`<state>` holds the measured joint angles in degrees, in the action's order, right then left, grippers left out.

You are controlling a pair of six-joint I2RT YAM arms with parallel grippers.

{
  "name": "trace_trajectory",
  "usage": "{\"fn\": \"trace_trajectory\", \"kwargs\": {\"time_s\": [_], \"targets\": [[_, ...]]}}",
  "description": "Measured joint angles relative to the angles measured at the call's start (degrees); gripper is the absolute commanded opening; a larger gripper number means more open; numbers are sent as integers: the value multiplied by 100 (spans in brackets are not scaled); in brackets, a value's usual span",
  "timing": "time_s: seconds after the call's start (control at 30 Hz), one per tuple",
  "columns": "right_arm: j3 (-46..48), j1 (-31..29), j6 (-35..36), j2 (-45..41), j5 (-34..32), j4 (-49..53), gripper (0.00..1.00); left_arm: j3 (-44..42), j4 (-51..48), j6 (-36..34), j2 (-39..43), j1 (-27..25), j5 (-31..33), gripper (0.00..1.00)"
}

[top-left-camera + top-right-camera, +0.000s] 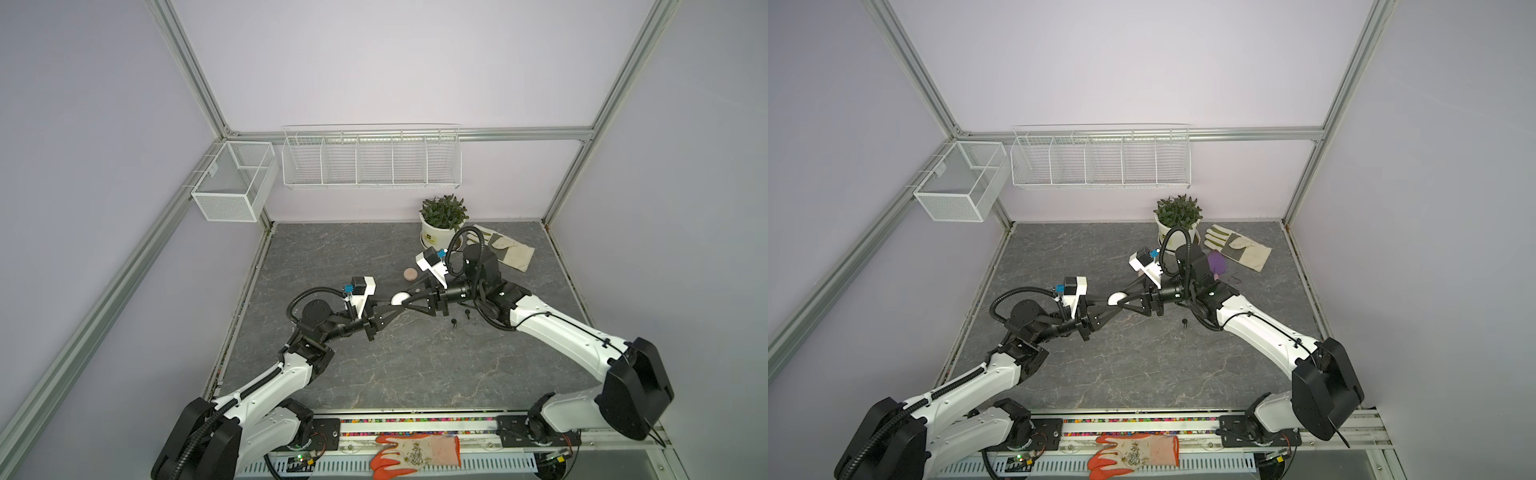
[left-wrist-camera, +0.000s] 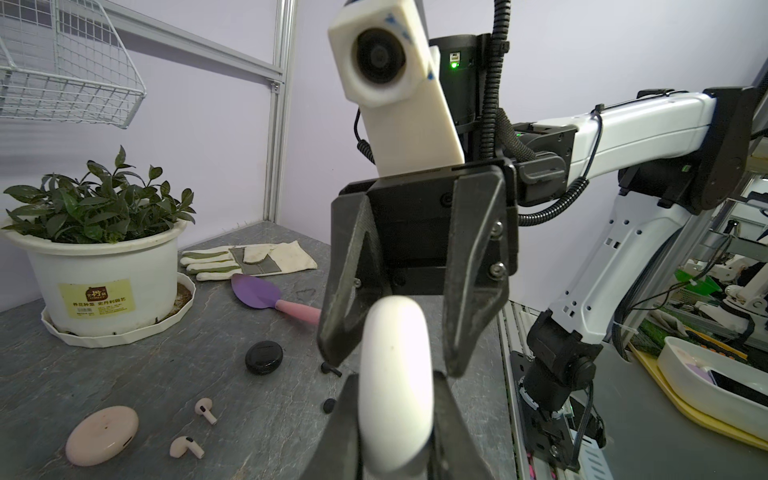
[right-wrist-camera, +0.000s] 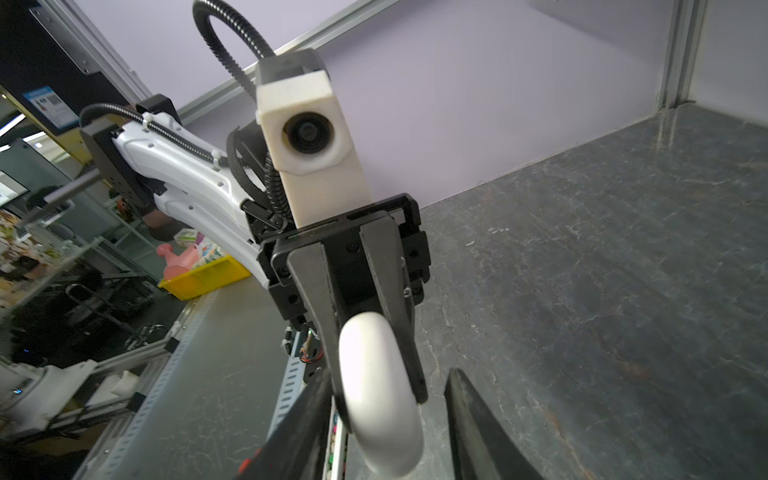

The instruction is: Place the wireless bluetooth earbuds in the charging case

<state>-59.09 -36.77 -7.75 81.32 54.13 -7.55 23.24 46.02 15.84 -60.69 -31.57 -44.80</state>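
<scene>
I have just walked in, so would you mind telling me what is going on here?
The left gripper is shut on a white round charging case, holding it on edge above the table. The right gripper faces it, jaws open astride the case's free edge, not clamped. Lying loose on the tabletop are a closed pink case, two pinkish earbuds, a closed black case and two black earbuds.
</scene>
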Motion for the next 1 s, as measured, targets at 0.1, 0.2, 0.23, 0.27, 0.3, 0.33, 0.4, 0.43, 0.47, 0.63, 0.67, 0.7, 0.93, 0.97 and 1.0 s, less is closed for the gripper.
{"fn": "trace_trajectory", "kwargs": {"time_s": [0.1, 0.2, 0.23, 0.27, 0.3, 0.33, 0.4, 0.43, 0.47, 0.63, 0.67, 0.7, 0.93, 0.97, 1.0], "targets": [[0, 0, -92, 44, 109, -90, 37, 0, 0, 0, 0, 2, 9, 0], [0, 0, -120, 46, 149, -136, 33, 0, 28, 0, -2, 2, 22, 0], [0, 0, -122, 46, 151, -146, 32, 0, 42, 0, -7, 0, 20, 0], [0, 0, -122, 46, 160, -153, 31, -2, 46, 4, -9, 2, 22, 0], [0, 0, -118, 46, 168, -160, 30, -2, 46, 17, -9, 2, 20, 0], [0, 0, -98, 46, 170, -175, 29, -2, 48, 39, -9, 0, 20, 0], [0, 2, -76, 46, 184, -201, 28, -2, 55, 79, -9, 2, 20, 0], [0, 4, -57, 46, 190, -219, 27, -2, 57, 107, -9, 0, 20, 0], [0, 4, -39, 46, 190, -225, 26, -2, 57, 118, -7, 2, 24, 0], [-4, 4, 140, 61, 136, -219, 24, -2, 33, 192, -4, 0, 107, 0], [-11, 4, 197, 76, 116, -216, 24, -2, 9, 214, -7, 0, 136, 0], [-15, 4, 229, 92, 103, -219, 24, -7, -7, 229, -7, 0, 153, 0], [-85, 0, 358, 160, 20, -20, 44, -20, -98, 229, -33, -9, 302, 0], [-94, -4, 369, 160, 4, 76, 47, -20, -94, 208, -33, -9, 352, 0], [-103, -7, 393, 160, 11, 162, 49, -20, -90, 190, -31, -9, 404, 0]]}}
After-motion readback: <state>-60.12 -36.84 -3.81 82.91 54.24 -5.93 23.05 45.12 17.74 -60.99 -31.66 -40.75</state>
